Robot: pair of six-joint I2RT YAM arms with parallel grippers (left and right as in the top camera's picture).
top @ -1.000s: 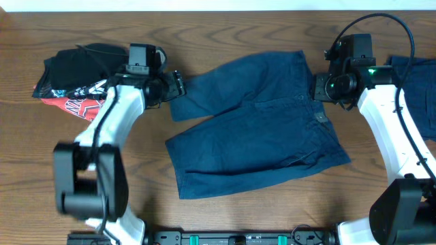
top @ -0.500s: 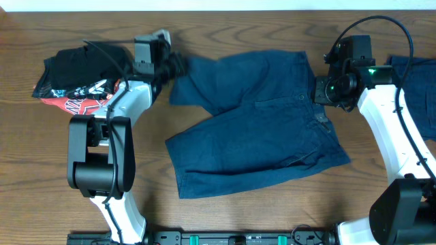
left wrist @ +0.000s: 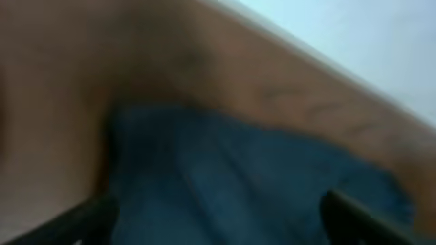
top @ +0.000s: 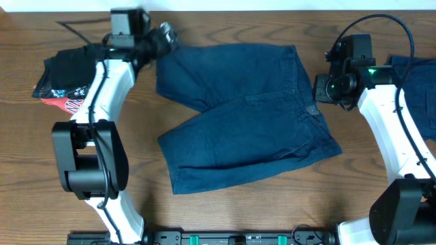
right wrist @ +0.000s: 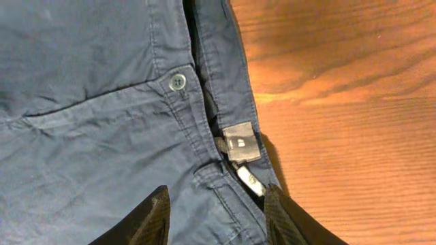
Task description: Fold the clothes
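- Looking from overhead, you see the blue shorts (top: 245, 109) spread flat on the wooden table (top: 225, 211), with the waistband toward your right arm and the legs toward your left.
- Your left gripper (top: 163, 33) sits at the far leg's hem corner of the shorts.
- Its wrist view is blurred. The two fingers (left wrist: 82, 221) show wide apart at the lower corners, with blue cloth between them. The claw looks spread open, and you cannot tell whether it touches the cloth.
- Your right gripper (top: 319, 90) is at the waistband edge of the shorts.
- Its fingers (right wrist: 146, 218) stand partly apart over the fly, closed on nothing. The button (right wrist: 177, 82) and a grey label (right wrist: 239, 141) lie just ahead of them.
- A black-and-red pile of clothes (top: 71, 75) lies beyond the leg end of the shorts.
- Another blue garment (top: 415, 82) lies beyond the waistband end, at the frame edge.
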